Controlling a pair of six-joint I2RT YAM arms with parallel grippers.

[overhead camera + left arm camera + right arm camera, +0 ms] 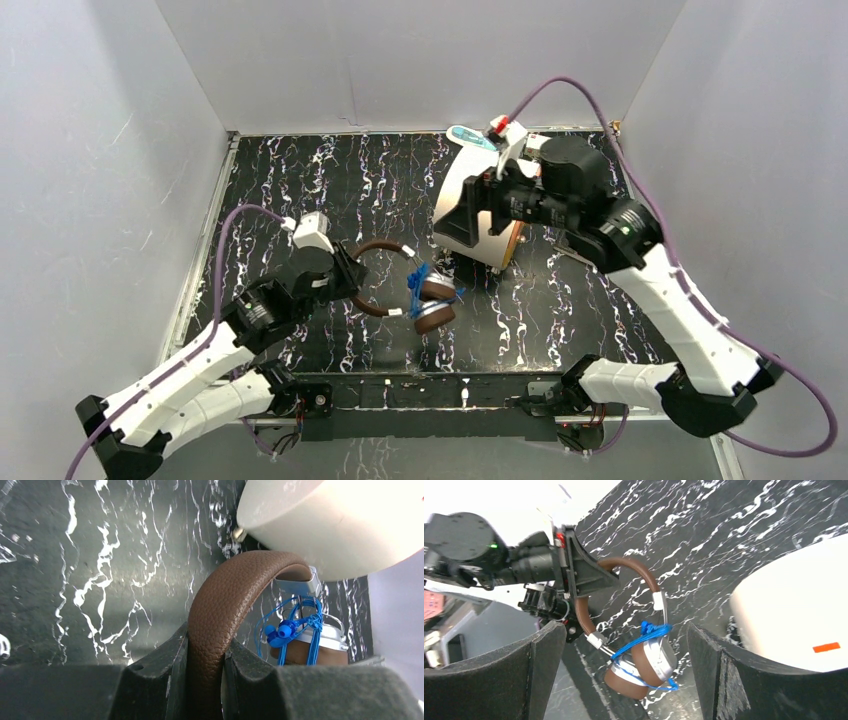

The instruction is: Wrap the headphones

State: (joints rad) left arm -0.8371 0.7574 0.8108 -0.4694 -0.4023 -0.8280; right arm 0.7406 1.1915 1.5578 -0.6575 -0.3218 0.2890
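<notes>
Presently, left fingers (155,672) are clamped on the headband (220,600) of the headphones (415,295), mid tabletop (300,180); right fingers (541,655) stand apart, empty. Cable (649,629) looks bundled at the cups (659,659): wrapping seems finished. Next: lower, release gently.

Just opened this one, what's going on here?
The left gripper is clamped on the headband of the headphones. Their blue cable is already bunched around the ear cups. The right gripper hangs open above them, holding nothing, close to a cream cylinder.
</notes>
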